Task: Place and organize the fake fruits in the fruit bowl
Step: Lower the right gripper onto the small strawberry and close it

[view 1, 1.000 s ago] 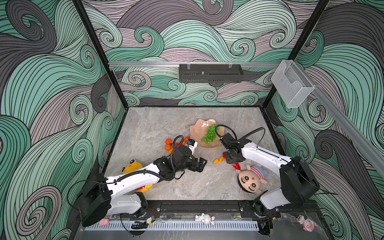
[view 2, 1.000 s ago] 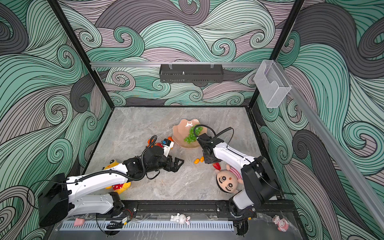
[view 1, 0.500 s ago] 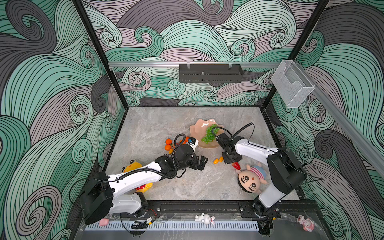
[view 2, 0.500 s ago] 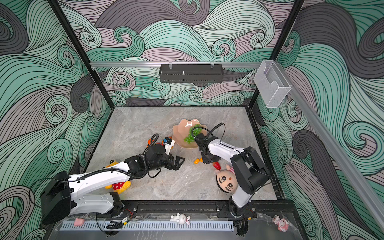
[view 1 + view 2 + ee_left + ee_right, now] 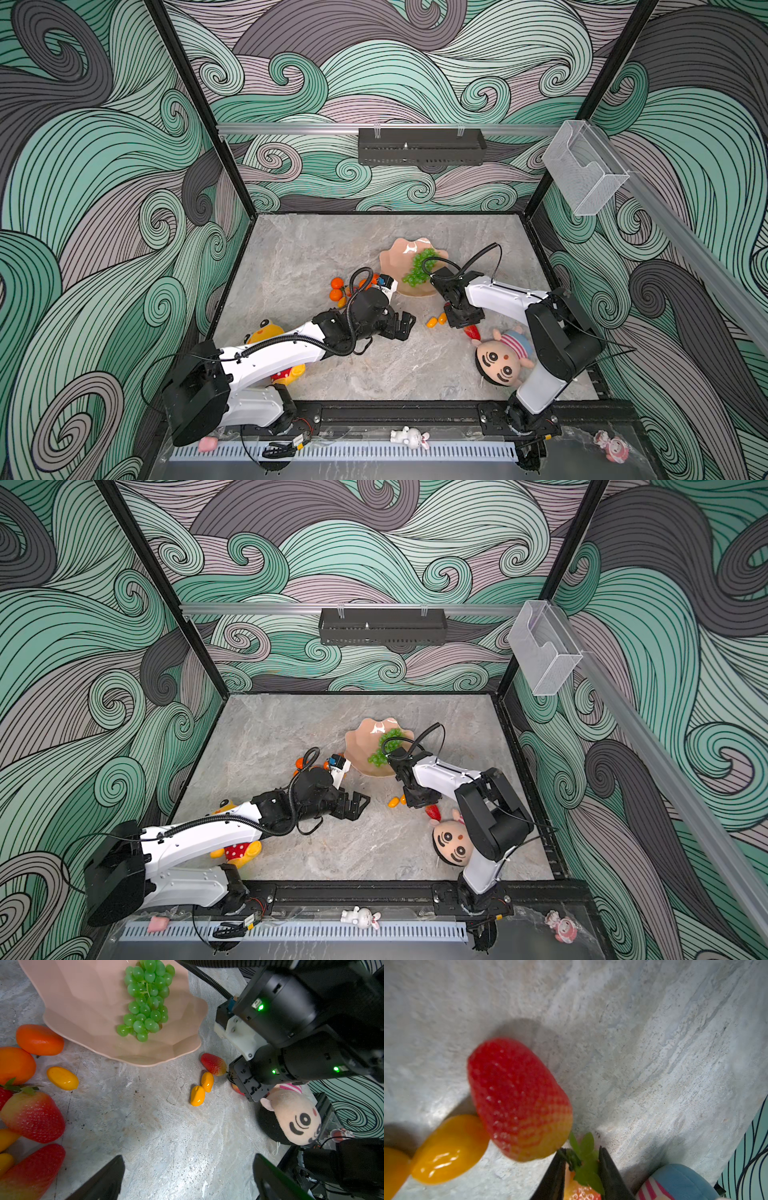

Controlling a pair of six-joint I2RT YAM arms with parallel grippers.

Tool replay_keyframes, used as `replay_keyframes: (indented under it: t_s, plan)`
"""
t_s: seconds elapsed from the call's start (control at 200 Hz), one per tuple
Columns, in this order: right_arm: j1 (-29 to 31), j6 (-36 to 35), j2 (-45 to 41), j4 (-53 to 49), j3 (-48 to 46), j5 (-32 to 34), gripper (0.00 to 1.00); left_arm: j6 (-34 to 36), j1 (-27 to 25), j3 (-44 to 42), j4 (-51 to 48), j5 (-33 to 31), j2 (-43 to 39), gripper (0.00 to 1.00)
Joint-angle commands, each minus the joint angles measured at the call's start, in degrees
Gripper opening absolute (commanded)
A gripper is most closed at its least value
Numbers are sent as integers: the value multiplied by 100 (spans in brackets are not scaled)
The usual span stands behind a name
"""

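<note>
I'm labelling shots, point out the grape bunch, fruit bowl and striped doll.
grape bunch [image 5: 145,1001], left wrist view, middle of the cluster.
fruit bowl [image 5: 83,1001], left wrist view, bare inner wall.
striped doll [image 5: 295,1120], left wrist view, its face.

Teal-and-grey wave-patterned walls enclose a grey marbled floor; a black rack, perhaps perforated, hangs on the back rail.

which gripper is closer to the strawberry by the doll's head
Right. The right gripper straddles the strawberry at its leafy top; the left gripper hangs open beyond the kumquats.
</note>
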Motion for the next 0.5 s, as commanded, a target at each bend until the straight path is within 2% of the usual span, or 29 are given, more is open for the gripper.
replay_keyframes:
  t_s: [0.0, 0.495]
  plan:
    - [15, 93, -78, -183, -19, 211, 27, 54, -42, 239, -87, 6, 65, 99]
    - [-167, 144, -215, -223, -130, 208, 20, 41, -41, 259, -84, 84, 135, 99]
